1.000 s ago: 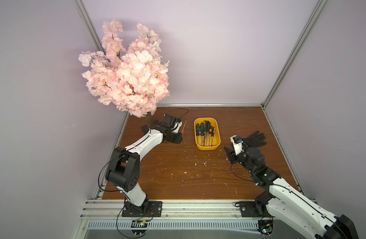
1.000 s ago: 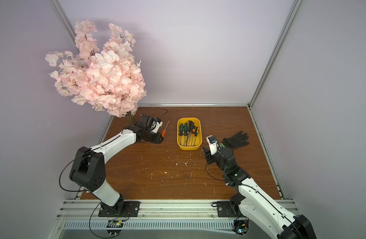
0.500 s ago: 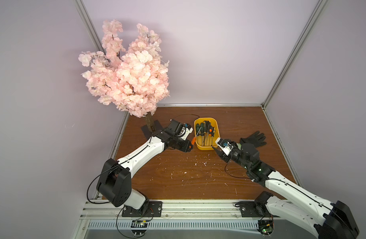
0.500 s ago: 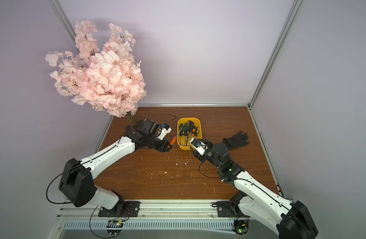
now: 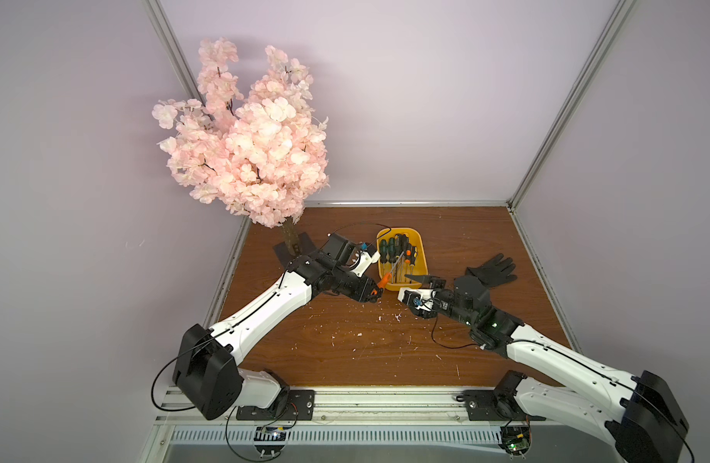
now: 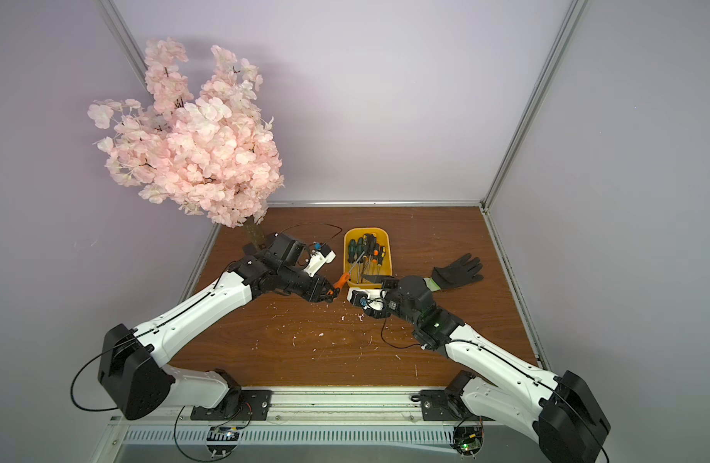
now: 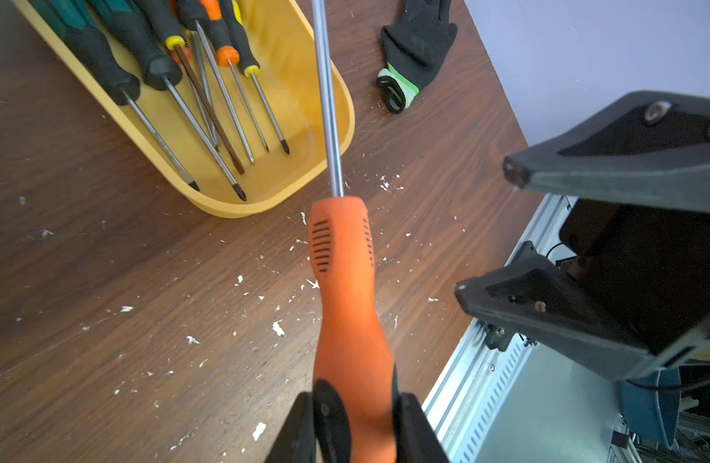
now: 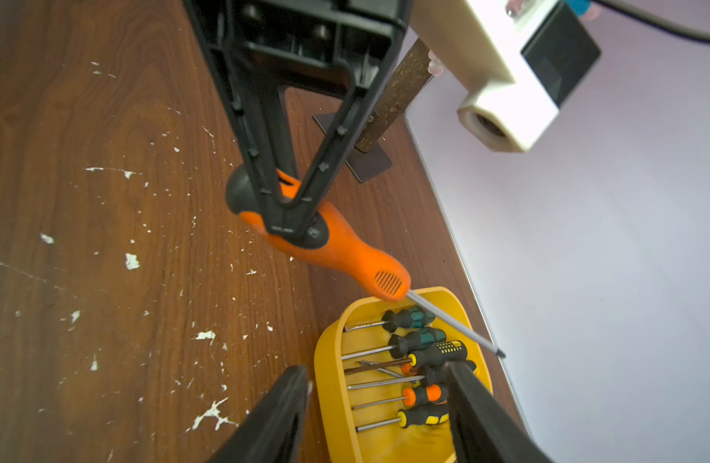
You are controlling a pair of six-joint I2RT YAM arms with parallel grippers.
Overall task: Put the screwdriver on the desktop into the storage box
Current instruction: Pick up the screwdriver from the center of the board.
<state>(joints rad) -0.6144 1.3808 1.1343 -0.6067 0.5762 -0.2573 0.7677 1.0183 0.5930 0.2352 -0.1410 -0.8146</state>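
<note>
Lilac walls (image 5: 425, 100) enclose a flat brown wood-grain worktop (image 5: 345, 344) flecked with white. On it a shallow yellow plastic storage box (image 5: 424, 260) with rounded corners is set right of centre in both top views. A long screwdriver (image 5: 389, 273) with an orange handle and a bare steel shaft is pinched at the rear of its handle by the left end effector (image 5: 372, 294), whose jaws are pressed against the handle's two sides. It is held off the worktop at the box's lower left corner in a top view.

Its long axis runs from that end effector up and to the right of the frame, so the handle is seen outside the rim and the shaft over the box. This axis is slanted across the other screwdrivers (image 5: 397, 250), dark-handled, which are laid along the box's length. It is judged that the handle must be carried farther over the box and the axis turned nearer that length, or the handle may be set down on the rim.

The right end effector (image 8: 377, 373) is spread and empty at the box's lower short end, so the placing is judged to fall to the right arm after a handover. Whether its fingers touch the box cannot be told.

Height cannot be read from the top views. In the right wrist view the shaft appears raised above the rim, with its tip at the lower right of the frame. In the left wrist view the tip is cut off by the upper edge, but the grip is shown plainly at lower centre.

A black fabric glove (image 5: 491, 270) lies well apart at the right.
</note>
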